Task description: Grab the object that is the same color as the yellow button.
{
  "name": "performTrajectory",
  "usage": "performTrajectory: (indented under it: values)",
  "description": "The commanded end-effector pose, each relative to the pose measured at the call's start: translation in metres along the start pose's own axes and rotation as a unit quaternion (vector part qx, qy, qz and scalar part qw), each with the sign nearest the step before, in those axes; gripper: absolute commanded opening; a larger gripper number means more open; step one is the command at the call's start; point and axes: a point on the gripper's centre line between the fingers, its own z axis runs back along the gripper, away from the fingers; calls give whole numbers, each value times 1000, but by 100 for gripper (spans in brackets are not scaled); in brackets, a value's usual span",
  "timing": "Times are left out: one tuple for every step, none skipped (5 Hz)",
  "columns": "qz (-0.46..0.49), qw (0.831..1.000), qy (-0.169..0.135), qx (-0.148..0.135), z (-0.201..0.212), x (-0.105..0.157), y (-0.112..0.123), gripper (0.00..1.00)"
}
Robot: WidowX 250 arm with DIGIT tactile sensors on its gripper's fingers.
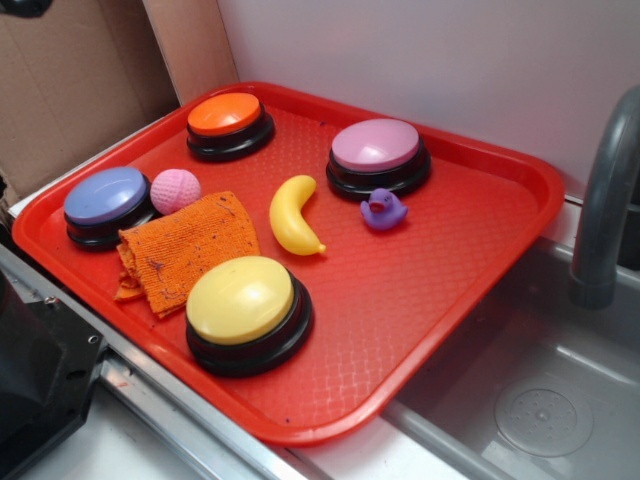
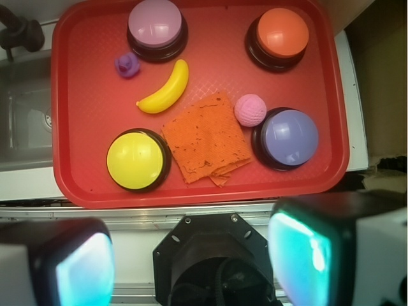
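Note:
A small curved yellow toy banana (image 1: 294, 215) lies near the middle of the red tray (image 1: 420, 300), between the pink button and the orange cloth; it also shows in the wrist view (image 2: 166, 91). The yellow dome button (image 1: 245, 308) on its black base sits at the tray's near edge, also in the wrist view (image 2: 136, 160). My gripper (image 2: 191, 255) is high above and behind the tray's near edge, well away from the banana. Its two fingers (image 2: 299, 252) stand wide apart with nothing between them. The gripper is out of the exterior view.
On the tray are an orange button (image 1: 228, 122), a pink button (image 1: 377, 155), a purple-blue button (image 1: 105, 203), a pink ball (image 1: 175, 190), a purple duck (image 1: 382, 210) and an orange cloth (image 1: 185, 248). A grey sink (image 1: 540, 400) with a tap (image 1: 605, 200) lies to the right. The black robot base (image 1: 35, 385) is at bottom left.

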Motion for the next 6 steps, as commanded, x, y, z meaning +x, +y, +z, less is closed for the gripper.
performTrajectory:
  values:
    - [0,1000,0,0,0,0,0,100]
    - [118,993,-11,-12,-13,10,0,100]
    - [221,974,-44,19,-33,32,-10,100]
    - [340,936,-94,8,-67,61,-10,100]
    - [370,925,-87,14,-104,86,-13,100]
    - [384,919,-85,22,-135,100,-13,100]
